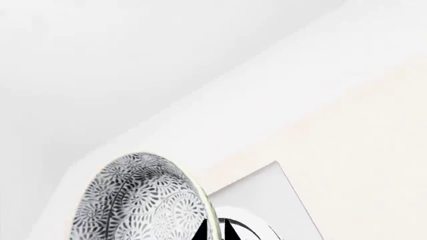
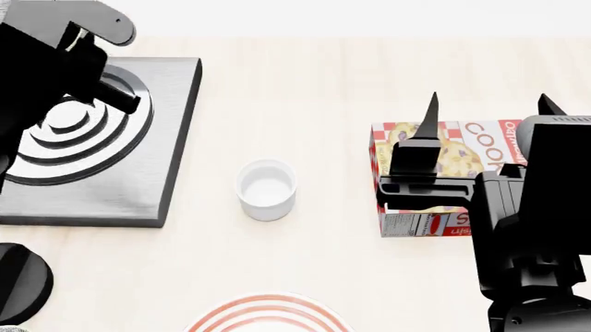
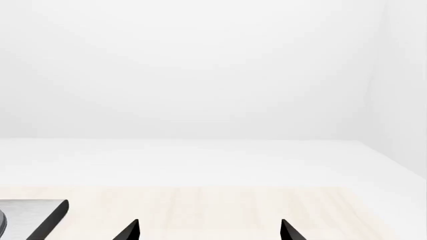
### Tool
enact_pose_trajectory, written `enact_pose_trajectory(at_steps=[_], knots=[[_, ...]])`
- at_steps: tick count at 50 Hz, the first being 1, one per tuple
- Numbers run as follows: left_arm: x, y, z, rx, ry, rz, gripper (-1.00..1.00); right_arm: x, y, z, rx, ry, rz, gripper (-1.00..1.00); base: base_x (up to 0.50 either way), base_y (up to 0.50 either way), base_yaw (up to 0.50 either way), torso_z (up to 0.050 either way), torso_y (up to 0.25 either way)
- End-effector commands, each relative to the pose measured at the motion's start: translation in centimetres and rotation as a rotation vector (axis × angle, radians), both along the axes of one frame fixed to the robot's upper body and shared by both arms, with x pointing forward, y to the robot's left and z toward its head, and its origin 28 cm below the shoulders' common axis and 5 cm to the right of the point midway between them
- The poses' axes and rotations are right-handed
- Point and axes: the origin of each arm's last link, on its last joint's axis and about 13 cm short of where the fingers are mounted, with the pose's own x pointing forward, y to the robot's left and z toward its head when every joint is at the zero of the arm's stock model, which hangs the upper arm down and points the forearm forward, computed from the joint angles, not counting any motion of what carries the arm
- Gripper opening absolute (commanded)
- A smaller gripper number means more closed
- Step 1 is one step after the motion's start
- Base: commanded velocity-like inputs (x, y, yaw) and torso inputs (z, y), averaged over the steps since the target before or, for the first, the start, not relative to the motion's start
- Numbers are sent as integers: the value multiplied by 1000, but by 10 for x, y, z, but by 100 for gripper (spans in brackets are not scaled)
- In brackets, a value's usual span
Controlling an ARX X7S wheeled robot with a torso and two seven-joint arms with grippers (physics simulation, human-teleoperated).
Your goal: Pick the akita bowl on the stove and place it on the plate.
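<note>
The left end effector (image 1: 213, 231) grips the rim of the akita bowl (image 1: 140, 200), held tilted above the stove (image 2: 138, 173) at ten o'clock on the desk (image 2: 305, 104). The right end effector (image 2: 485, 114) hovers open over a cookie box (image 2: 434, 200). The plate (image 2: 268, 315) lies at six o'clock, a white cup (image 2: 266, 188) centrally.

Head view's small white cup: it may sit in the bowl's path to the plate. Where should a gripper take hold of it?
Likely the cup by its rim, from straight above, one finger inside, one outside: it stands upright, mouth open, nothing touching it.
</note>
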Motion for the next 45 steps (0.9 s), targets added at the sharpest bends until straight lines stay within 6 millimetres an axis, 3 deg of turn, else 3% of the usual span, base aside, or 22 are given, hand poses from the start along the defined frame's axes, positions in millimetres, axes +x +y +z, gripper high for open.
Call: enact_pose_trajectory(at_steps=[1, 14, 23, 31, 45], knots=[[-25, -11, 32, 205, -56, -221, -100, 0, 0, 0, -1, 1, 0, 100, 0, 0, 0, 0, 0], [-58, -22, 56, 445, -138, -437, -100, 1, 0, 0, -2, 0, 0, 100, 0, 0, 0, 0, 0], [-78, -26, 64, 509, -177, -531, -100, 0, 0, 0, -3, 0, -1, 100, 0, 0, 0, 0, 0], [-107, -34, 57, 594, -186, -668, -100, 0, 0, -1, -4, -2, -1, 100, 0, 0, 0, 0, 2], [-131, -39, 42, 703, -156, -799, -100, 1, 0, 0, -6, -2, -1, 100, 0, 0, 0, 0, 0]])
